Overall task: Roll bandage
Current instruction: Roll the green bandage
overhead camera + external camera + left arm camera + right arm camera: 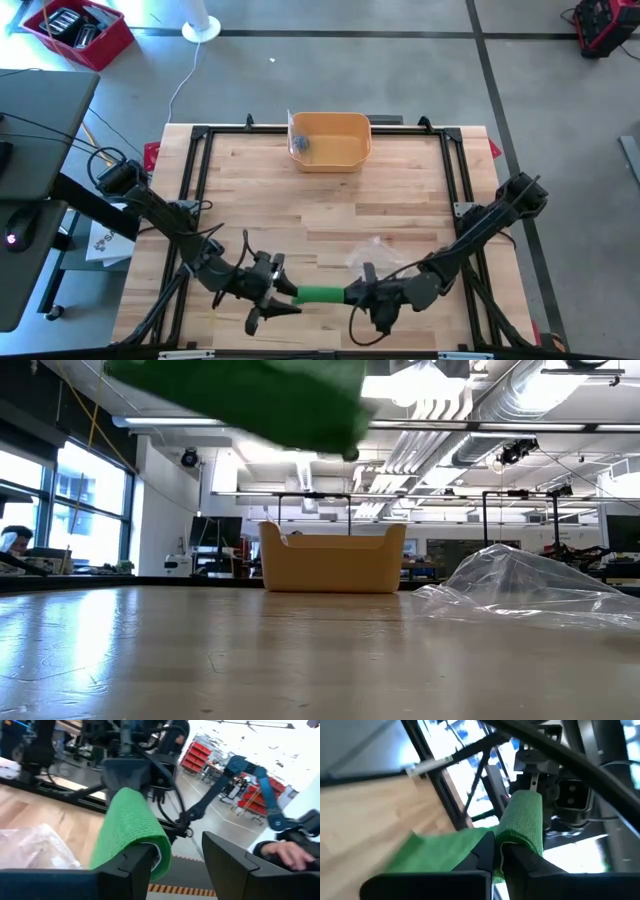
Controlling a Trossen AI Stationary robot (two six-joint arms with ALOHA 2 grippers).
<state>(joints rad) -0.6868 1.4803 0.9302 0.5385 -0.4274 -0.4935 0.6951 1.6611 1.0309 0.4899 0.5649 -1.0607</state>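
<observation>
Both arms reach in low toward the near edge, wrists bent to face each other. The left gripper (283, 298) has its jaws spread apart, one finger (132, 865) against the green roll. The right gripper (352, 297) has its jaws pinched together on that roll.
</observation>
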